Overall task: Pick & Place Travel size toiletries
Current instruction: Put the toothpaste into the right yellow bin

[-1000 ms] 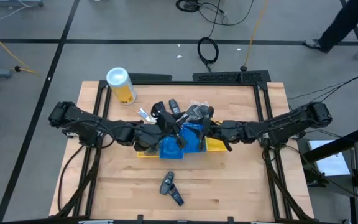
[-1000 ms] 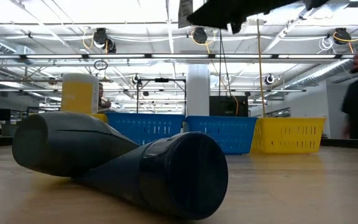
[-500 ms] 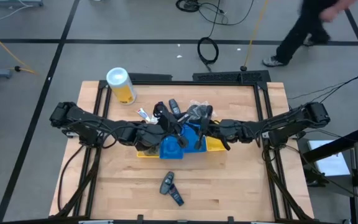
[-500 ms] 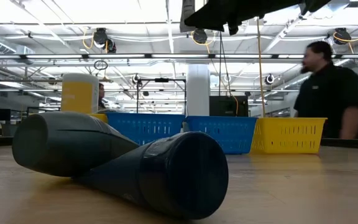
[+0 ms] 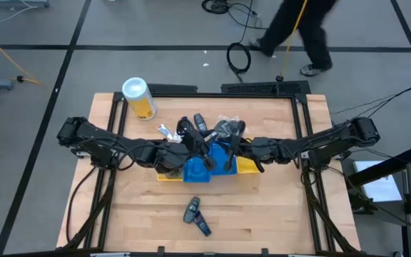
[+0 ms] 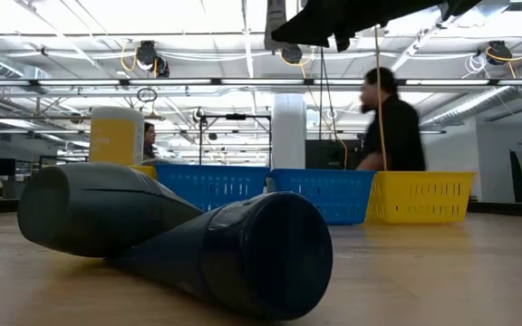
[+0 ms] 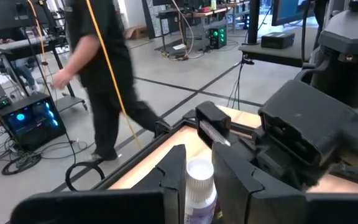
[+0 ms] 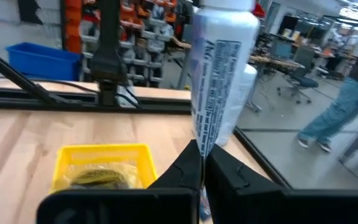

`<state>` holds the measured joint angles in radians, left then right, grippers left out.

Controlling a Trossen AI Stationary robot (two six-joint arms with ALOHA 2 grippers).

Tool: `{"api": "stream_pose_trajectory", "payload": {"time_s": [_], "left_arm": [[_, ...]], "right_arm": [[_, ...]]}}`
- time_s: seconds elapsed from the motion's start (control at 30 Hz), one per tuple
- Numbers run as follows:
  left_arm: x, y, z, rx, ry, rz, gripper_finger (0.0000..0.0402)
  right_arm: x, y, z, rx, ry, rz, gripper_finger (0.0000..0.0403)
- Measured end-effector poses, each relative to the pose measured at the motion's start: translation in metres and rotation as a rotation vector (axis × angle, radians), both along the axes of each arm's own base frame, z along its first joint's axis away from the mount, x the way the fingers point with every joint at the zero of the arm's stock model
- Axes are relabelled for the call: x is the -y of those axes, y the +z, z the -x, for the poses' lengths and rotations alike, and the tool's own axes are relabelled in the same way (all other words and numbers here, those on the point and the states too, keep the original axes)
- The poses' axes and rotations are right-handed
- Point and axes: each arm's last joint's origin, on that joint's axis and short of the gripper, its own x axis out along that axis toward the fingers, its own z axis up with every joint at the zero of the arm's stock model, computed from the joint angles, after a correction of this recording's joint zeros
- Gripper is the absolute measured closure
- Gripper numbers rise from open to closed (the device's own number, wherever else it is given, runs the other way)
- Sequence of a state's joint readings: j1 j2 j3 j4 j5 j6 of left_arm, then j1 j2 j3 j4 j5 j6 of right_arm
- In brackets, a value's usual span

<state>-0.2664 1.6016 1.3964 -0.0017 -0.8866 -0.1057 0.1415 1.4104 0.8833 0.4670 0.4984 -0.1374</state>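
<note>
Both my arms meet above the bins at the table's middle and share one small white tube (image 8: 219, 74) with printed text. My left gripper (image 7: 199, 171) is opening at its cap end, and my right gripper (image 8: 202, 158) is shut on its other end. In the high view the left gripper (image 5: 207, 150) and the right gripper (image 5: 227, 152) stand close together over the blue bin (image 5: 198, 170). More toiletries (image 5: 204, 127) and clear packets (image 5: 228, 128) lie on the table behind the bins. Two dark bottles (image 5: 197, 215) lie near the front edge. My left gripper has the tube's white cap and neck (image 7: 199, 180) between its two fingers, which come nearly level from the table's left. The tube is lifted clear of the bins. My right gripper pinches the tube's flat, tapered end (image 8: 199, 146) between its two fingertips, level, from the table's right. The tube stands away from the fingers, clear of everything below.
A yellow bin (image 5: 248, 166) adjoins the blue one and holds a packet (image 8: 101, 177). A yellow canister (image 5: 140, 98) with a white lid stands at the far left. The two dark bottles (image 6: 179, 235) fill the low view's foreground. A person (image 5: 298, 28) walks beyond the far edge.
Both arms have kept their places over the bins. The person beyond the table's far edge has walked from the right toward the left.
</note>
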Motion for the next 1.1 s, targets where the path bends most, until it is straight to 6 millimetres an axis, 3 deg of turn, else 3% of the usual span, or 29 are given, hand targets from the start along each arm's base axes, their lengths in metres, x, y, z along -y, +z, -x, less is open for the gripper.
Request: {"api": "stream_pose_trajectory", "payload": {"time_s": [0.3, 0.57, 0.83, 1.1], "left_arm": [[0.005, 0.004, 0.005, -0.043, -0.009, -0.077, 0.0341], [0.011, 0.006, 0.014, -0.109, 0.06, -0.152, 0.034], [0.013, -0.01, 0.021, -0.241, 0.084, -0.153, 0.0339], [-0.002, -0.027, 0.028, -0.35, 0.152, -0.09, 0.0339]], "right_arm": [[-0.005, 0.009, 0.02, -0.074, -0.029, 0.006, 0.0403], [-0.004, 0.002, 0.034, -0.21, -0.039, -0.045, 0.0403], [-0.009, -0.007, 0.067, -0.414, -0.088, -0.183, 0.0403], [-0.011, -0.017, 0.09, -0.576, -0.128, -0.339, 0.0403]]}}
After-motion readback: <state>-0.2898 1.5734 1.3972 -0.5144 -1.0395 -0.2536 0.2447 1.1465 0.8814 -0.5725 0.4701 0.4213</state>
